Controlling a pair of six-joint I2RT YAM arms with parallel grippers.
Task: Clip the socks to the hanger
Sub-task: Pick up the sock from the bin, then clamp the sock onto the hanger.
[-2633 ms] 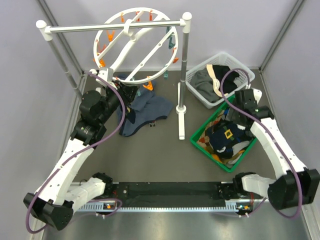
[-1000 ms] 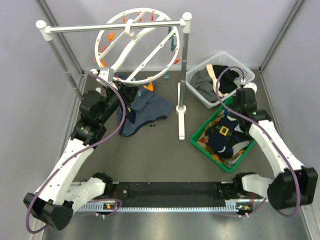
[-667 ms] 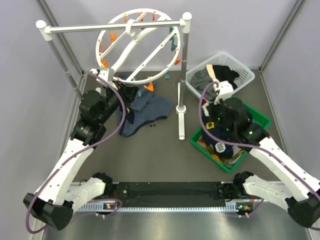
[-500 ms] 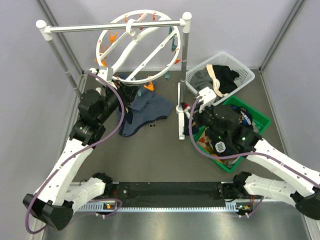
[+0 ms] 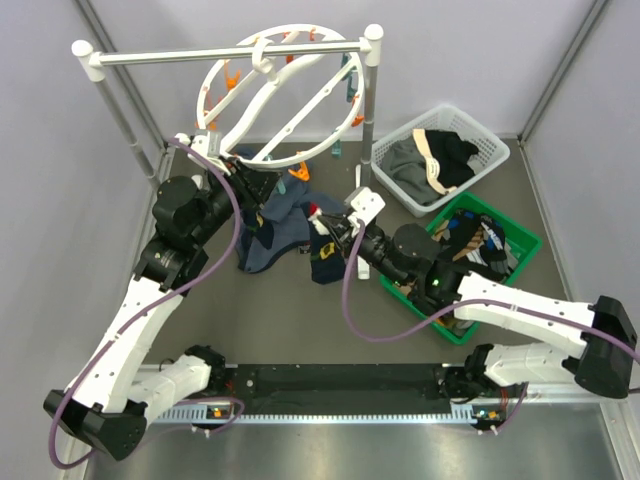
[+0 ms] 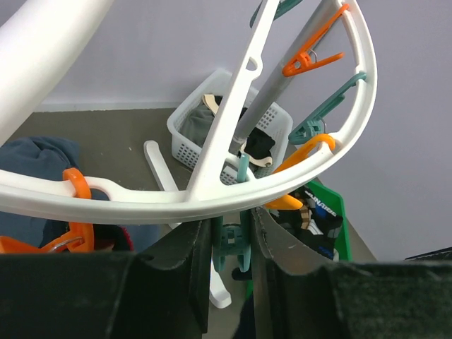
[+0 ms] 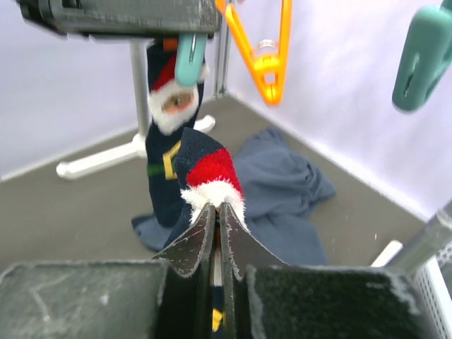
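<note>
Nearest the arm bases, in front of and below the large round white plastic hanger [image 6: 141, 205], the right gripper [image 7: 215, 209] is pressed together on the white trim of a small navy fabric sock with a red cuff [image 7: 210, 173]. The rest of the sock hangs limp. Just behind it, more navy sock with a Santa face shows under the clip; I cannot tell whether it is the same sock.

Directly under the hanger's near rim, the left gripper [image 6: 231, 233] pinches a teal plastic clip [image 7: 190, 58] from both sides, probably to spread its mouth.

The sock is light, soft and floppy, so it will likely sag and swing. The cuff edge looks like the best place to hold it, with a margin of fabric left beyond the fingertips to feed into the clip.

A crumpled blue-grey garment [image 5: 262, 250] lies on the floor below the hanger. To the hanger's right sits a green plastic bin [image 5: 522, 228] of more dark socks [image 5: 470, 238], and further back a white lattice basket [image 5: 492, 150]. The hanger hangs from a silver-grey metal straight-bar rack [image 5: 200, 55].
</note>
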